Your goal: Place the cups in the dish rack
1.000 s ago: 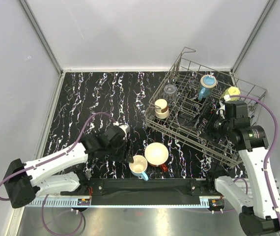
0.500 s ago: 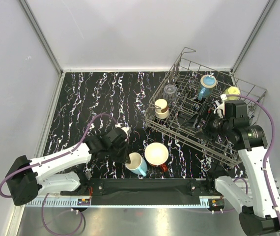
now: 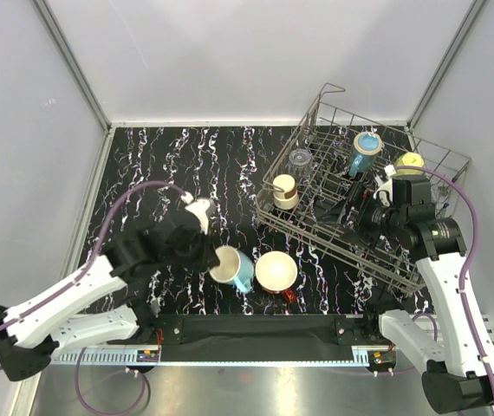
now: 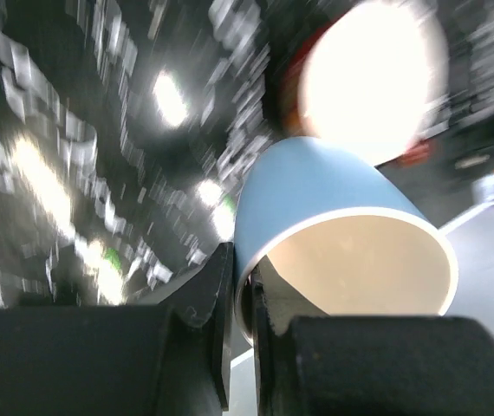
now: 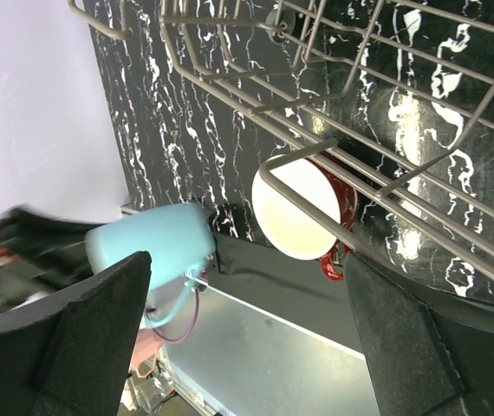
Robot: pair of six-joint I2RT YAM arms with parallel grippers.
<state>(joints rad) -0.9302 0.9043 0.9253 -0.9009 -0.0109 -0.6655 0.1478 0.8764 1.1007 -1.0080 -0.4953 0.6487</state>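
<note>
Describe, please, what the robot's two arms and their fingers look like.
Both the left arm and the right arm have white tubular links with black joints, and each trails a purple cable. The left fingers and right fingers are plain black and blocky.

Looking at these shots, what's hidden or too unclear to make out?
Left wrist view: the red mug is a blown-out blur; the blue mug's handle is hidden behind its own body.
Top view: right arm partly hides the yellow-green cup; whether the blue mug clears the table cannot be told.
Right wrist view: the rack is cut off by the edges, its cups out of frame.
</note>
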